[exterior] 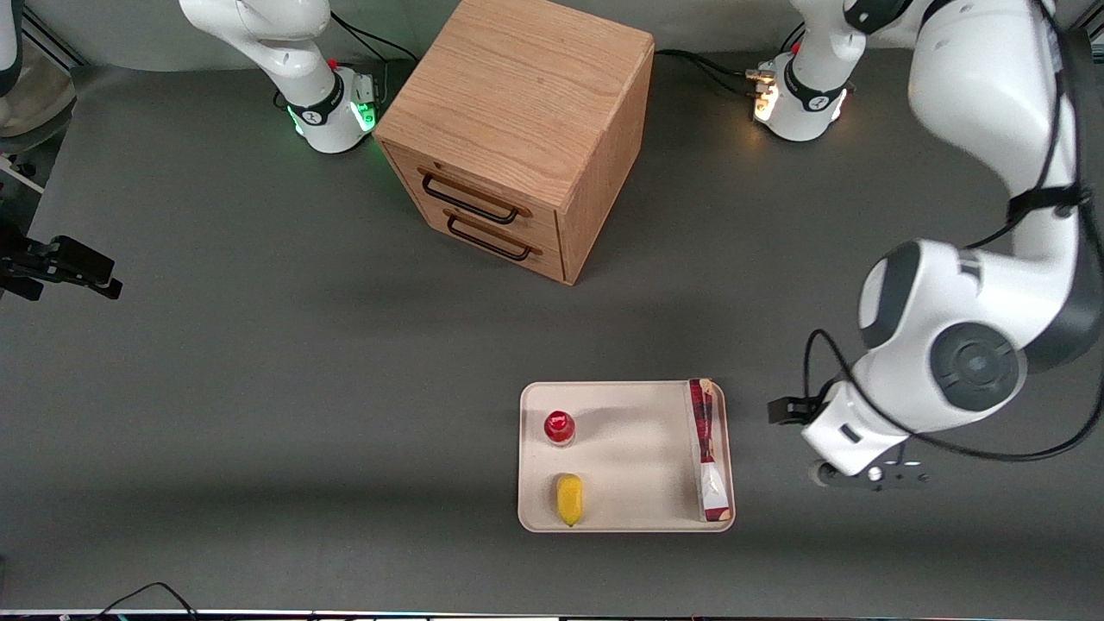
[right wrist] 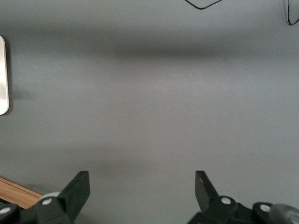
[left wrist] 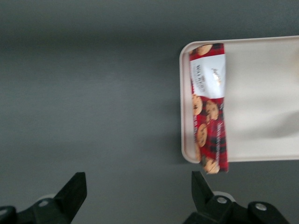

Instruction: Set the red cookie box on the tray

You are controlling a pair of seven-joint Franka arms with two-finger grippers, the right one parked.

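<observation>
The red cookie box [exterior: 709, 448] lies flat on the cream tray [exterior: 638, 457], along the tray's short edge nearest the working arm's end, its white section nearer the front camera. My left gripper [exterior: 867, 474] hangs above the bare table beside the tray, toward the working arm's end, apart from the box. In the left wrist view the gripper [left wrist: 138, 193] is open and empty over grey table, with the box [left wrist: 210, 107] and tray [left wrist: 261, 93] off to one side of it.
A small red-capped bottle [exterior: 559, 427] and a yellow object [exterior: 568, 498] sit on the tray toward the parked arm's end. A wooden drawer cabinet [exterior: 517, 129] stands farther from the front camera. The tray's edge shows in the right wrist view [right wrist: 2, 74].
</observation>
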